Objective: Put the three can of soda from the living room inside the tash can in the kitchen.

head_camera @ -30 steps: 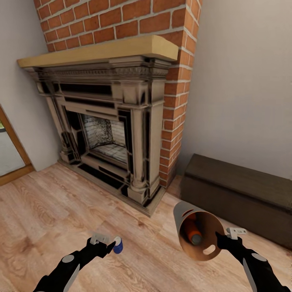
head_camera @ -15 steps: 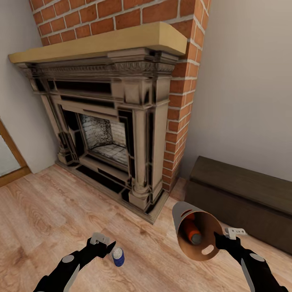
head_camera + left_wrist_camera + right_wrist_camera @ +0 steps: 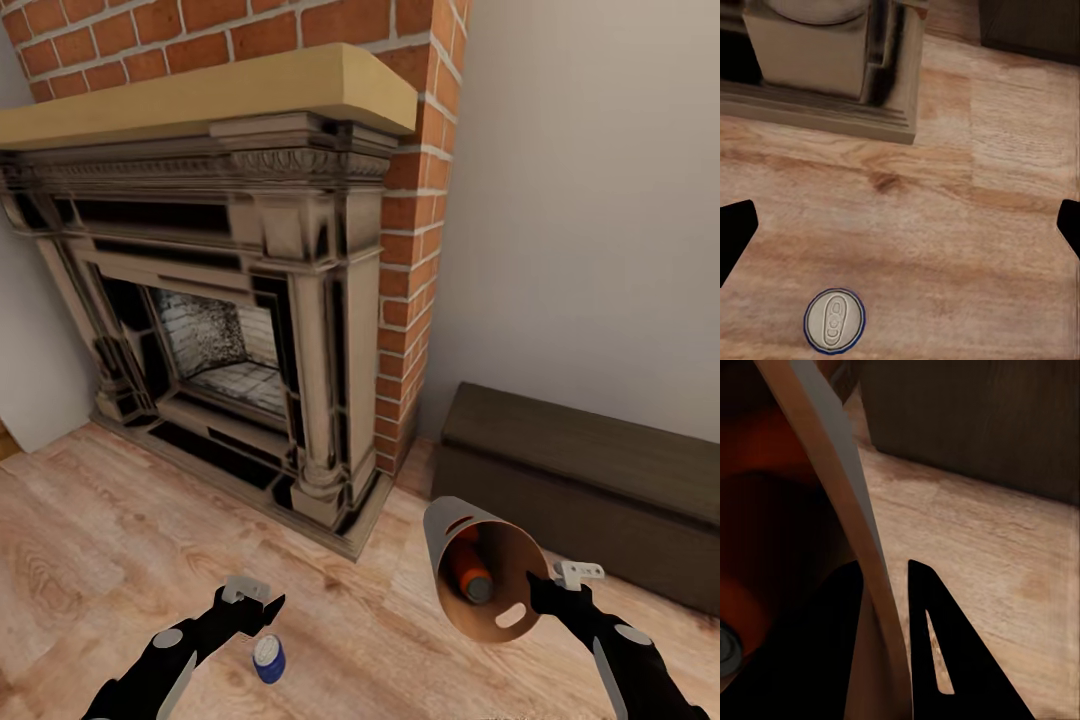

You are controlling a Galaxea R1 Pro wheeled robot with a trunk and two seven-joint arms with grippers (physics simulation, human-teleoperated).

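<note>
Right gripper [image 3: 540, 590] jaws clench the tilted tash can [image 3: 480, 575] rim, keeping an orange can [image 3: 466, 574] inside; left gripper [image 3: 262, 612] jaws released above the blue can [image 3: 268, 660] on the floor

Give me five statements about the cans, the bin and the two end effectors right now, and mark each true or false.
1. The blue can stands upright on the wooden floor. True.
2. The left end effector grips the blue can. False: its fingers are open and the can is on the floor.
3. The right end effector pinches the bin by its rim. True.
4. The bin is empty. False: an orange can lies inside.
5. The bin stands upright on the floor. False: it is held tilted.
</note>
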